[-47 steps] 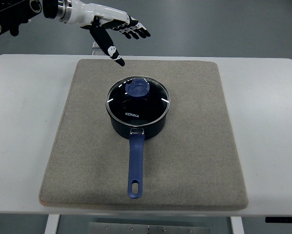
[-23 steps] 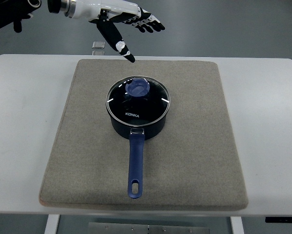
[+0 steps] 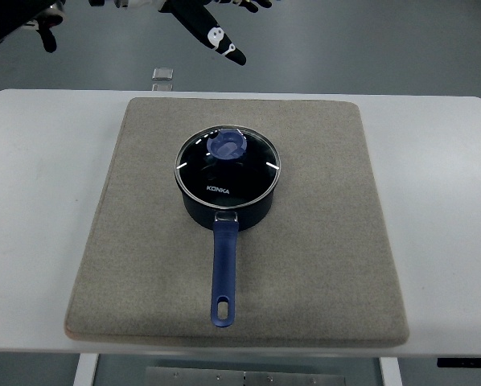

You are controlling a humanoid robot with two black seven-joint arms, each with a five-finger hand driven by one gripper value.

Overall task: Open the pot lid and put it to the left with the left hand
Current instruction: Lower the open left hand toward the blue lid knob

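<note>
A white table (image 3: 31, 225) is spanning the whole width of the view. A grey-brown mat (image 3: 321, 241) is lying flat on it, covering most of the middle of the tabletop and reaching close to its near edge.

A dark blue pot (image 3: 227, 205) is sitting on the mat, slightly left of the mat's centre and toward its far half. Its long blue handle (image 3: 224, 269) is pointing straight toward the near edge, with a hanging slot at the near end. The glass lid (image 3: 227, 170) is resting closed on the pot, seated evenly inside the metal rim. A round blue knob (image 3: 226, 145) is standing on the lid, offset toward the far side.

The left hand (image 3: 211, 18) is entering from the upper left corner and is hanging in the air beyond the far edge of the table. It is cut off by the top of the frame. The visible fingers (image 3: 222, 40) are extended and spread apart, gripping nothing, with one dark finger pointing down and to the right. The lid and knob are lying well apart from this hand, on its near side.

A small grey square object (image 3: 162, 74) is lying just beyond the table's far edge, on the left.
</note>
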